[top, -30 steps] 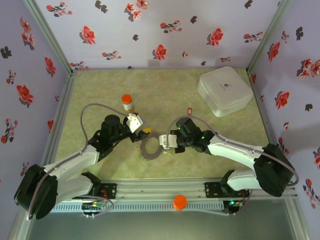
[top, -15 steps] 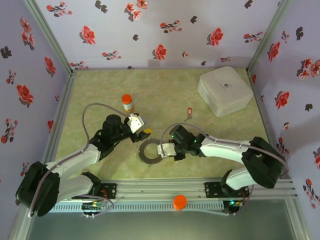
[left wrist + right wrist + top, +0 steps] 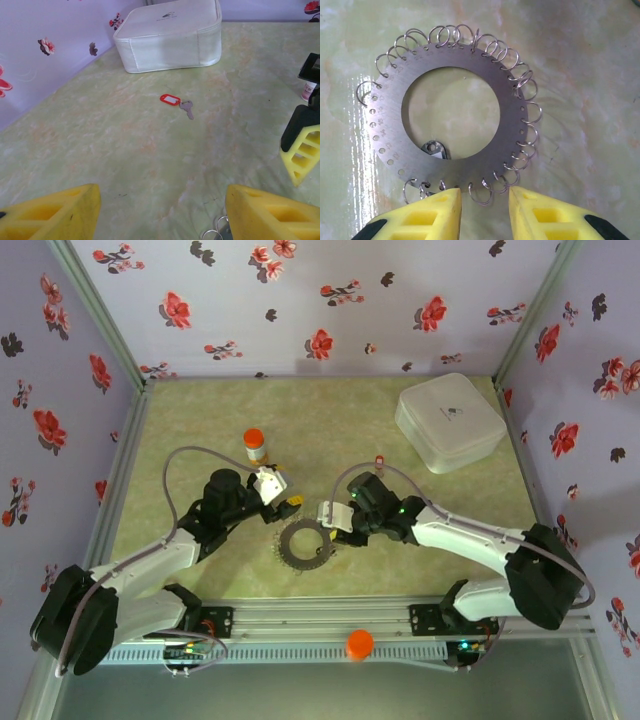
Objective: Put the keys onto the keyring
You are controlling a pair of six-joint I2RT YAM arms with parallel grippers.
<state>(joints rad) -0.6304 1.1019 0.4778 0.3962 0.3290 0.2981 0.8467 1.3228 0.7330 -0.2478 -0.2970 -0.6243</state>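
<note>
Steel-grey keyring lies flat on the counter, directly ahead of the right hand, nearest wire loops at the gap between its parted, empty fingers. Likely thin, stiff, light, and slick on the glossy top. Loops look springy and snaggy, so pinch across the plate rim through the hole, not the loops. Small silvery bit at the hole edge, maybe a key, can't tell. Left hand wide open, empty. Red-tag key well ahead of it, tiny, flat; tag looks the easiest hold.
</note>
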